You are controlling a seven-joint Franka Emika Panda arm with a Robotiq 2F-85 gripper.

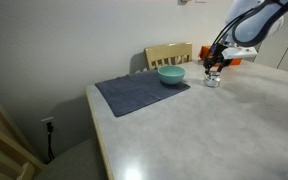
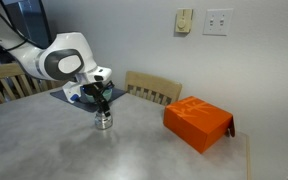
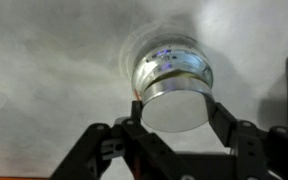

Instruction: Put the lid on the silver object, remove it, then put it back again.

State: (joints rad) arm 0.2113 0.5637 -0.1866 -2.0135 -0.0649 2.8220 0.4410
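Observation:
The silver object (image 3: 170,78) is a small shiny pot that stands on the pale table in the wrist view. It also shows in both exterior views (image 1: 212,81) (image 2: 103,122). The lid (image 3: 174,108), a flat pale disc, lies on top of the pot. My gripper (image 3: 174,112) reaches down over it with one finger on each side of the lid's edge, shut on it. In both exterior views the gripper (image 1: 214,71) (image 2: 103,104) is directly above the pot, touching its top.
A teal bowl (image 1: 171,74) sits on a dark mat (image 1: 134,95) left of the pot. A wooden chair (image 1: 169,52) stands behind the table. An orange box (image 2: 197,122) lies on the table to the pot's right.

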